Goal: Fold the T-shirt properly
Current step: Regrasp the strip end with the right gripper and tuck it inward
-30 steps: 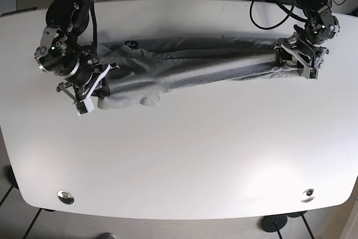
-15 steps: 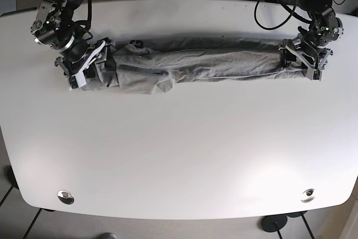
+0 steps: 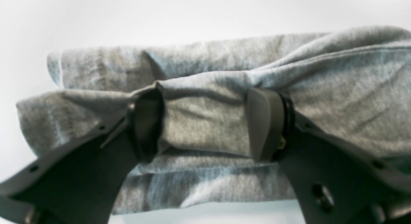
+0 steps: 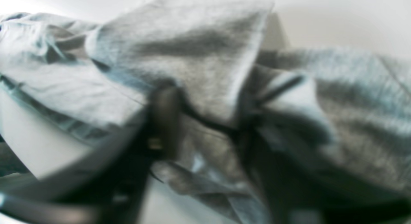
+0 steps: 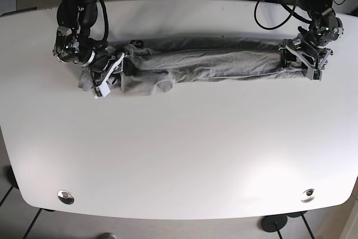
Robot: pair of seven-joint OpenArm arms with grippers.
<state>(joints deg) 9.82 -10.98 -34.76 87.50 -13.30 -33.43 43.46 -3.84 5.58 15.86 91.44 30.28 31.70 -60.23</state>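
Lying bunched lengthwise on the worktop (image 5: 179, 155), the soft, limp T-shirt (image 5: 207, 62) is at each end between part-open jaws of the left gripper (image 3: 205, 127) and right gripper (image 4: 205, 127), and is probably best held there.

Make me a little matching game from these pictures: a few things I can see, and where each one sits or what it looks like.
Things:
1. T-shirt
2. left claw
3. right claw
4. table

Descriptions:
A. white, bare across its near half
B. grey, bunched into a long strip
C. part open around the cloth's end on the base view's left
D. part open over the cloth's end on the base view's right

Pairs: 1-B, 2-D, 3-C, 4-A
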